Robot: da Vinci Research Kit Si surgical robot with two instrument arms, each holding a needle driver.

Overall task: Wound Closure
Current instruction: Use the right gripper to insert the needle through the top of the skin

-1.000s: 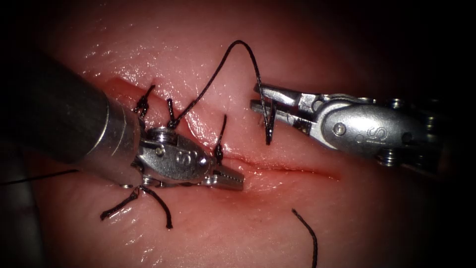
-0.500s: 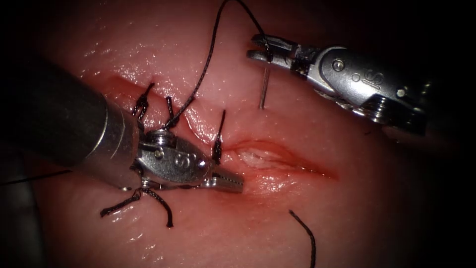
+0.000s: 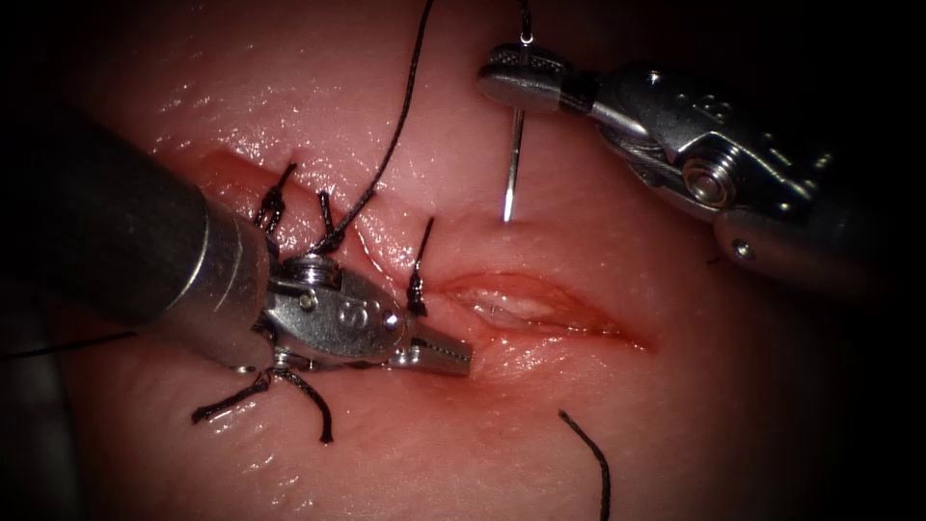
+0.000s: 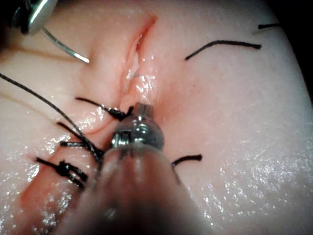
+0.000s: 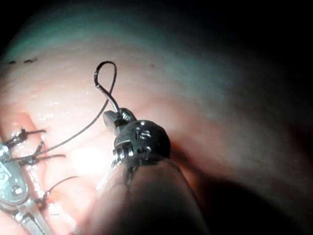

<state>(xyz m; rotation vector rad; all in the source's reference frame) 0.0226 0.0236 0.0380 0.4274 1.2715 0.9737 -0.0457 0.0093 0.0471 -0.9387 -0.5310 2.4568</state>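
Below the right hand, one needle runs down into the tissue.
Right hand clamps the needle near its thread end, tip driven into the tissue beside the open cut. Left hand, closed and empty, rests at the cut's edge beside three tied stitches. One thread rises between them.

Left arm's tool lying low across the left end of the cut, thick shaft entering from the picture's left, wrist bent, jaws closed together and empty, tip resting on the tissue at the near lip. Right arm's tool coming in from the right and held high above the far side, wrist angled up, jaws clamped on the needle near its thread end, point driven down into the tissue. Thread trailing from there.
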